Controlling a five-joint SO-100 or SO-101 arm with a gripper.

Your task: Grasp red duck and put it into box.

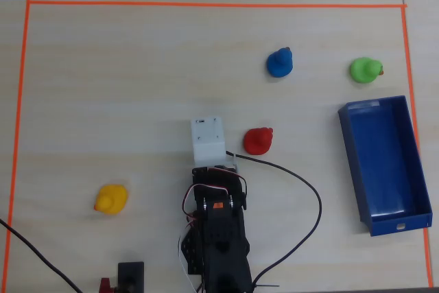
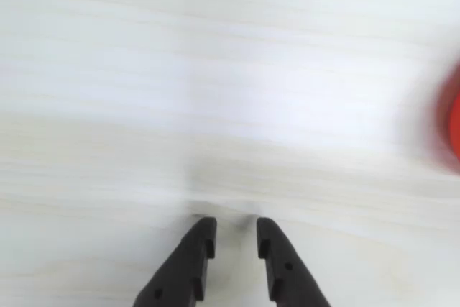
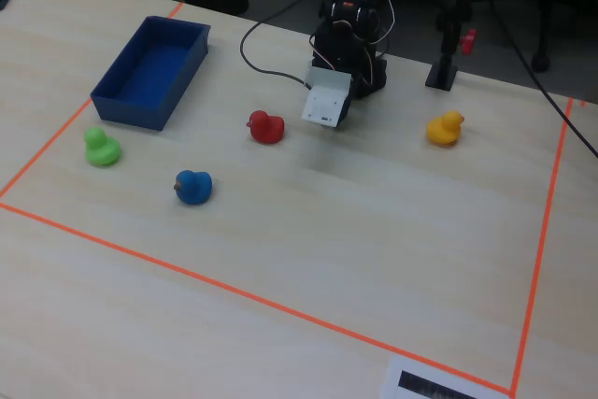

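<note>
Overhead view: the red duck [image 1: 258, 141] sits on the pale wooden surface [image 1: 123, 87], just to the right of the arm's white wrist block [image 1: 208, 140] and apart from it. The dark blue box [image 1: 418, 162] lies lengthwise near the right edge, inside the orange tape border [image 1: 206, 4], well apart from the red duck. A blue duck [image 1: 280, 63] and a green duck [image 1: 364, 71] stand above the box's end, and a yellow duck [image 1: 111, 199] rests at lower left. A black cable [image 1: 312, 197] curves from the arm across the surface.

Wrist view: the tool [image 2: 236, 233] enters from the bottom edge, its two black fingers slightly apart with nothing between them, hanging over bare surface. A blurred red shape, the red duck [image 2: 453, 124], shows at the right edge.

Fixed view: the red duck [image 3: 265, 126] stands just left of the white wrist block [image 3: 327, 100]; the box [image 3: 135, 109] lies farther left, empty as far as can be seen. The green duck [image 3: 100, 148] and blue duck [image 3: 192, 186] sit nearer the camera; the yellow duck [image 3: 445, 128] is to the right.
</note>
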